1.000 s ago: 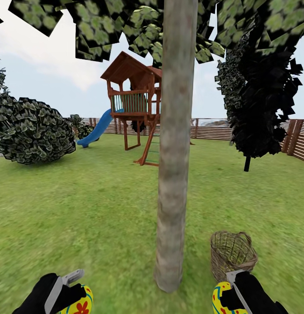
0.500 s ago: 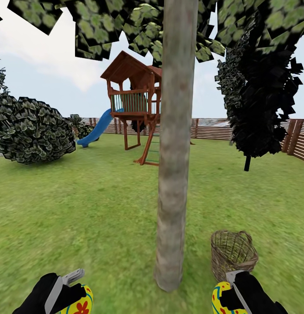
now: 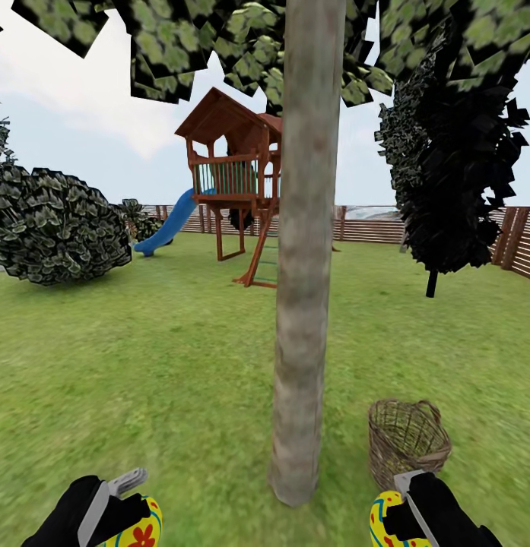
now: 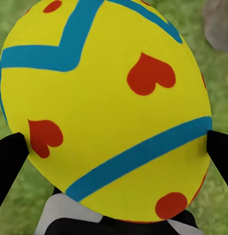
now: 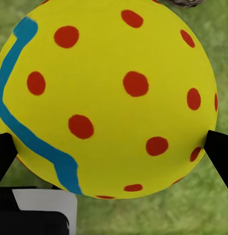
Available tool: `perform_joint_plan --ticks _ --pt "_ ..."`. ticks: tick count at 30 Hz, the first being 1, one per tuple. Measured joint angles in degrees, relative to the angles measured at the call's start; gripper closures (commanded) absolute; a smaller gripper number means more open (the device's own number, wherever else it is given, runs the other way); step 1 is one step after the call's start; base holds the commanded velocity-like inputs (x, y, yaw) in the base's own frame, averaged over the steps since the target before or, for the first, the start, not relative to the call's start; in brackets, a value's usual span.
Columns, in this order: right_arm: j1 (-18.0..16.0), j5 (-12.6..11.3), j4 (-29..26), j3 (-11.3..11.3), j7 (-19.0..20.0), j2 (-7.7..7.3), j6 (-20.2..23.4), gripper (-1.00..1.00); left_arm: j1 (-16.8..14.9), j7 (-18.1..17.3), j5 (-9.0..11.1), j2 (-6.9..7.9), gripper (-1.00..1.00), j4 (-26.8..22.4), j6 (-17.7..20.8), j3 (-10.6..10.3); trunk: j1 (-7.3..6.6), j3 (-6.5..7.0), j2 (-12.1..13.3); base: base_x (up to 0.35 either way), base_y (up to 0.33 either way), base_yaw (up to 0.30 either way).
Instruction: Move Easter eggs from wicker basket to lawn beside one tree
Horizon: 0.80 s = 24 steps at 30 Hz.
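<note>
Eggs are carried one per arm, which suits a single trip to the trunk. At the far left, the black left gripper [image 3: 116,507] is closed on a yellow egg with blue bands and red hearts [image 4: 106,105], the two dark fingers [image 4: 8,161] being pressed against its opposite flanks in the left wrist view. The egg is held well above the patchy green lawn [image 3: 166,365], so it must be lowered to be set down with little drop.

In the middle stands the thick, mottled grey-brown tree trunk [image 3: 304,266], its foot lying between the two arms, so the chosen spot is judged to have been reached. Beyond it, a wooden play tower with a blue slide [image 3: 230,190] and a slatted brown fence [image 3: 515,243] can be seen.

Just right of the trunk the small brown wicker basket [image 3: 407,443] rests on the grass; whether the third egg lies inside cannot be told. Nearest the right edge, the black right gripper [image 3: 407,516] is clamped on a yellow egg with red dots and a blue zigzag [image 5: 106,98].

Against the earlier pictures nothing is found to have shifted: both arms, both eggs and the basket are placed as before.
</note>
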Motion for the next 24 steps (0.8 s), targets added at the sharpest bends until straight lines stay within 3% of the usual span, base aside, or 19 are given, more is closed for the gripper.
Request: perform_joint_plan --ticks 24 --pt "0.0 0.17 0.0 0.03 -0.01 0.0 -0.02 1.0 0.0 0.08 -0.01 -0.02 1.0 0.01 0.0 0.09 5.28 -4.32 -9.64 0.0 0.0 0.0"
